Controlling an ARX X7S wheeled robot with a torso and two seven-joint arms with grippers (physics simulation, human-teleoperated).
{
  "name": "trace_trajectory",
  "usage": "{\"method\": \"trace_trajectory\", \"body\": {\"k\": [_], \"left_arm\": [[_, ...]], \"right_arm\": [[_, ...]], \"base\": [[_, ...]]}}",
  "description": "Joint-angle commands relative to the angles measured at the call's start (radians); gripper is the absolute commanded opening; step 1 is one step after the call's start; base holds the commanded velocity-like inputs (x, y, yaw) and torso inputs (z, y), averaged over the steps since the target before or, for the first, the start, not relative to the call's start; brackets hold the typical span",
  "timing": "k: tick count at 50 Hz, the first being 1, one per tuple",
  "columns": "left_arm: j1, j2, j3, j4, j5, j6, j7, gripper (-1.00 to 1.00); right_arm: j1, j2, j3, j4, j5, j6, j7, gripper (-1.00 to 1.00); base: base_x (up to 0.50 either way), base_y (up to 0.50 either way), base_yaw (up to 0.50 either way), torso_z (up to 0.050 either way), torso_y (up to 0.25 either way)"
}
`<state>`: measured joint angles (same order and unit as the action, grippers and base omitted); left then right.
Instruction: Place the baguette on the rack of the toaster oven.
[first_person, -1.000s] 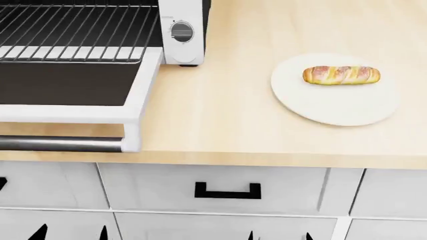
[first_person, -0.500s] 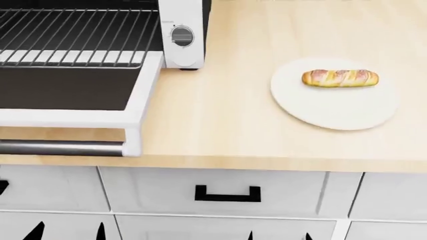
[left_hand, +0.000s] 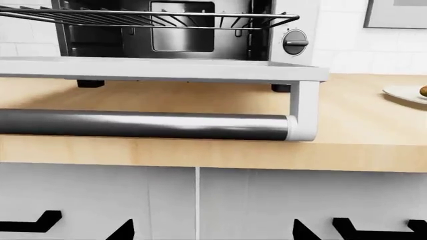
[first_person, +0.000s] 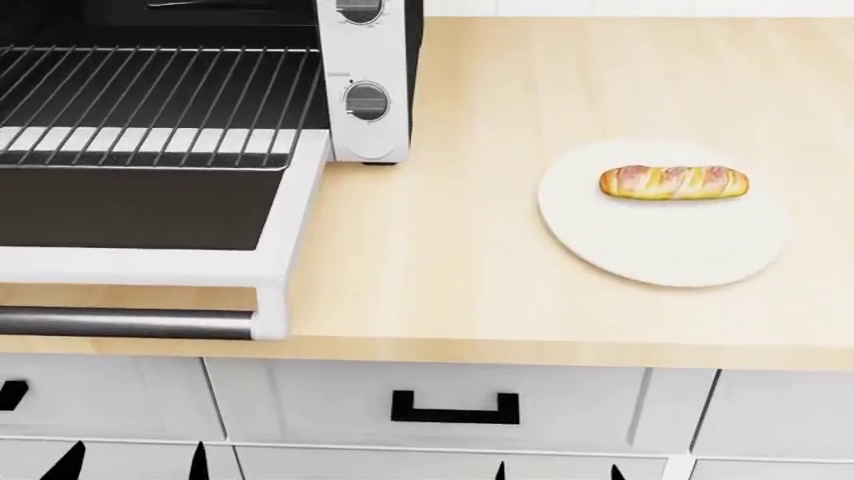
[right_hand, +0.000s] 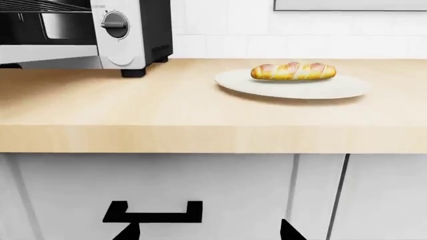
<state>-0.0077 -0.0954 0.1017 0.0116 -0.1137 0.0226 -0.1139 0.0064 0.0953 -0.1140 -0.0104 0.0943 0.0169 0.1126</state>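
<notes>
The baguette (first_person: 674, 183) is lying lengthwise on a round white plate (first_person: 663, 250), well off to the right on the pale wooden bench (first_person: 441, 260), and nothing is touching it. Over on the left, the toaster oven (first_person: 367, 60) is standing with its door (first_person: 147, 265) dropped flat toward the bench edge, the metal bar handle (first_person: 127, 322) hanging out in front. The rack (first_person: 147, 85) is sitting bare slid out over the open door, its wires running front to back. Two grey knobs (first_person: 367, 101) are showing on the white side panel.

Both hands are waiting low in front of the white drawers (first_person: 454, 405). The left hand (first_person: 134, 462) is showing only two dark fingertips at the bottom edge, spread apart and holding nothing. The right hand (first_person: 557, 470) is looking the same: tips parted, nothing between them. From the right wrist view, the baguette (right_hand: 293, 71) is resting on the plate (right_hand: 293, 87) beside the oven's corner.
</notes>
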Motion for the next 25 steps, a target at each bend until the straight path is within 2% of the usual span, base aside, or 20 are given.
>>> {"method": "trace_trajectory", "body": {"k": [1,12,25], "left_arm": [[0.001,-0.015,0.013,-0.003,-0.014,0.004,-0.013,1.00],[0.003,-0.023,0.021,0.000,-0.029,0.013,-0.021,1.00],[-0.003,-0.038,0.048,0.029,-0.032,-0.007,-0.027,1.00]], "right_arm": [[0.004,0.012,-0.016,0.004,0.010,0.003,0.015,1.00],[0.009,0.022,-0.027,0.008,0.019,0.006,0.027,1.00],[0.012,0.033,-0.037,-0.002,0.037,0.014,0.034,1.00]], "base": [[0.00,0.00,0.00,0.050,0.000],[0.00,0.00,0.00,0.050,0.000],[0.00,0.00,0.00,0.001,0.000]]}}
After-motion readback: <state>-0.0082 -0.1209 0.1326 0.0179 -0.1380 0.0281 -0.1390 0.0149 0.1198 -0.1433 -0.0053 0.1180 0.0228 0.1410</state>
